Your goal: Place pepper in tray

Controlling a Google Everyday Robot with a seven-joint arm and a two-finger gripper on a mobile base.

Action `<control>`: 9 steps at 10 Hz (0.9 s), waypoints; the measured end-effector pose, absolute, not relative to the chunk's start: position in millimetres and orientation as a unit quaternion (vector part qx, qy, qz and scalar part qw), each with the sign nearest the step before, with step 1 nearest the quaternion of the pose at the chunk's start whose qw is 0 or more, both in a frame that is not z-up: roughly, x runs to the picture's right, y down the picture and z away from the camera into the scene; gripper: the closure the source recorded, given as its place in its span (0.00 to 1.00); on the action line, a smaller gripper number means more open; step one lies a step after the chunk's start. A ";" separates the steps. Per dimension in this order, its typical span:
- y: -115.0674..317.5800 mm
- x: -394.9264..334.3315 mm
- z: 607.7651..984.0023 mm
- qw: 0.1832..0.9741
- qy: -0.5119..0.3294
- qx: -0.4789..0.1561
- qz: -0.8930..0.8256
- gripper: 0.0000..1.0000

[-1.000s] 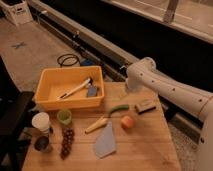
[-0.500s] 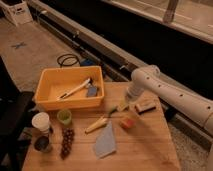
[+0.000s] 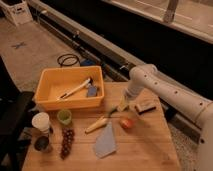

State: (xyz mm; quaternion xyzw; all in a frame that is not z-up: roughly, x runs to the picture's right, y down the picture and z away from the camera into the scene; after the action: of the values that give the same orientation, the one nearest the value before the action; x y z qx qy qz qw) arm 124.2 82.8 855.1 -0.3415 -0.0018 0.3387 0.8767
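The claw point(image 3: 121, 105) hangs low over the middle of the bench point(image 3: 150, 145), on a white arm point(image 3: 150, 82) that reaches in over the right edge. Whether it is spread or pressed together cannot be told. The pepper point(image 3: 113, 111) lies on the wood right at its tip, on the side toward the left edge as seen. I cannot tell whether the two touch.

Just nearward of the pepper lie a pale yellow tapered vegetable point(image 3: 96, 125) and, beside it toward the right edge, a small red-orange fruit point(image 3: 126, 123). A brown block point(image 3: 145, 106) sits close to the claw on the right-edge side.

The tray point(image 3: 50, 102) fills the far left corner, apart from the pepper. It holds a white-handled tool point(image 3: 75, 89) and a small blue-grey piece point(image 3: 92, 91).

Against the tray's near wall stands a green cup point(image 3: 64, 116), with a white cup point(image 3: 41, 121) beside it at the left edge. Toward the near edge are a dark jar point(image 3: 42, 144), a bunch of dark grapes point(image 3: 66, 141) and a blue-grey cloth point(image 3: 106, 142).
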 end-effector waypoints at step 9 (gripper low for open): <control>112.0 126.0 908.5 0.847 0.005 -0.401 0.349 0.28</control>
State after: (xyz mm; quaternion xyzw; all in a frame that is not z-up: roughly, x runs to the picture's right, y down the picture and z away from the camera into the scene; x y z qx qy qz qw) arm 126.0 112.0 908.5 -0.4015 0.0052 0.3494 0.8466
